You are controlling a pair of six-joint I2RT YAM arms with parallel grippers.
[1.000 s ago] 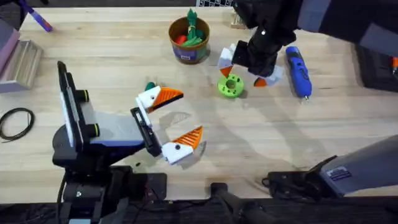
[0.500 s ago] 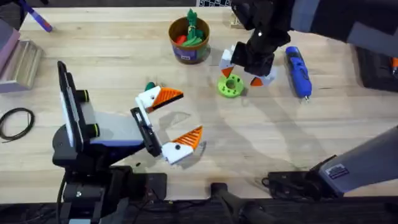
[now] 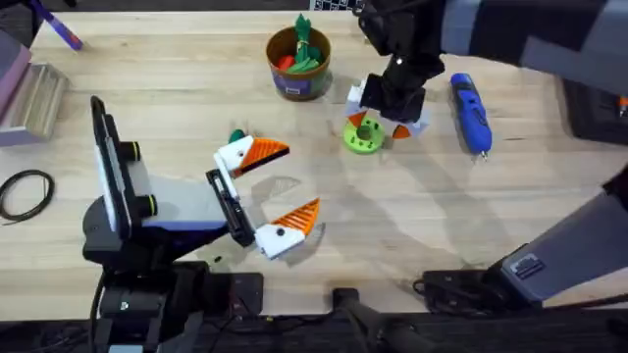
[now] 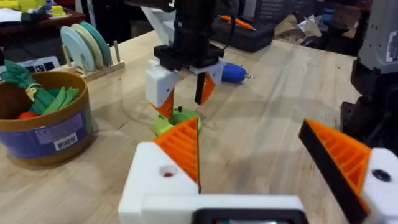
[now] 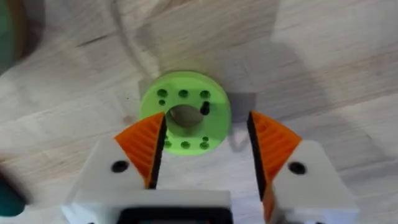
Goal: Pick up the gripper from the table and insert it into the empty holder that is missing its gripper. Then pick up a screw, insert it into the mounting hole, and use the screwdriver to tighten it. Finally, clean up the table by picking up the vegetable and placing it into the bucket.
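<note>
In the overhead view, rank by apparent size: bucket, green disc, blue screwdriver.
1. Bucket, widest.
2. Screwdriver, longer than the bucket but thin; this order is debatable.
3. Green disc, smallest, partly under the right tool.

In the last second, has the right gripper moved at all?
Yes. In the overhead view the right gripper, fingers open, has lowered toward the table and now sits over the green disc.
</note>
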